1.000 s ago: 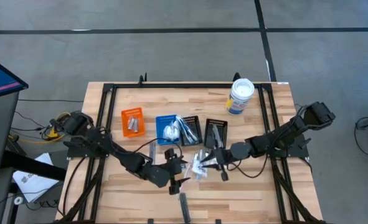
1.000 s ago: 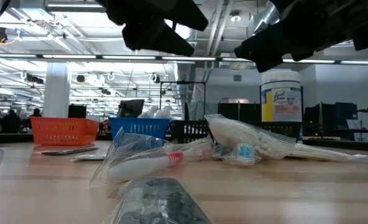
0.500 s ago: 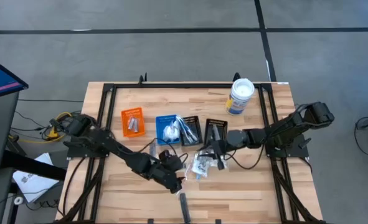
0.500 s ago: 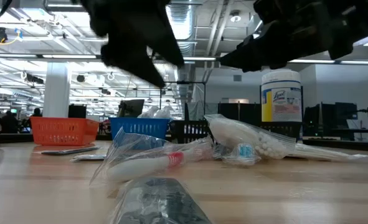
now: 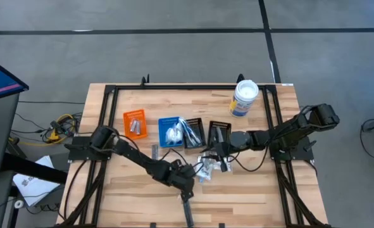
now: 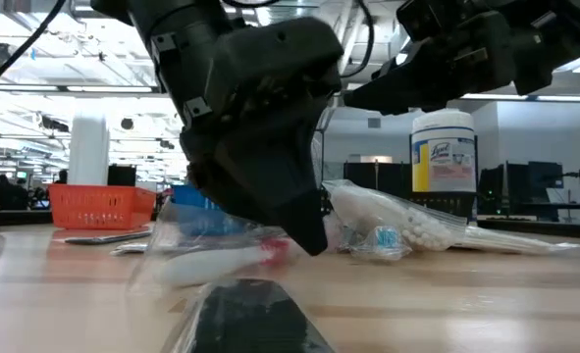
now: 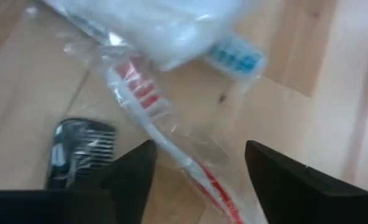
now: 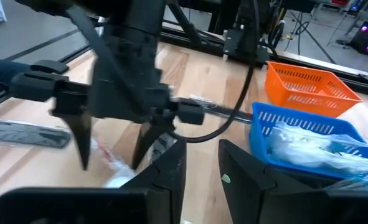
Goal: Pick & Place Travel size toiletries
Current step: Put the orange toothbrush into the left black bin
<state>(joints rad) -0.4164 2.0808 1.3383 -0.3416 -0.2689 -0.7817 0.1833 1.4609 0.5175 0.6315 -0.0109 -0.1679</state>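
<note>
A heap of small toiletries (image 5: 207, 166) lies mid-table: a white crinkly packet (image 6: 397, 221), a blue-headed stick (image 7: 233, 56) and a clear-wrapped red toothbrush (image 7: 152, 118). A wrapped black comb (image 5: 187, 209) lies flat near the table's near edge. My left gripper (image 5: 188, 185) is open and low over the heap's near-left side. Its fingers (image 7: 140, 165) stand on either side of the red toothbrush, and I cannot tell whether they touch it. My right gripper (image 5: 218, 154) hovers nearly closed above the heap's far side, by the black bins.
Orange bin (image 5: 134, 123), blue bin (image 5: 171, 131) and two black bins (image 5: 195, 132) (image 5: 219, 133) stand in a row behind the heap. A white tub with a blue label (image 5: 244, 97) stands at the far right. Bare wood lies to the left and right of the heap.
My left gripper has come down toward the heap, staying open; in the low view it now fills the foreground close to the table. My right gripper has drawn back from the heap toward the far edge and then held still.
</note>
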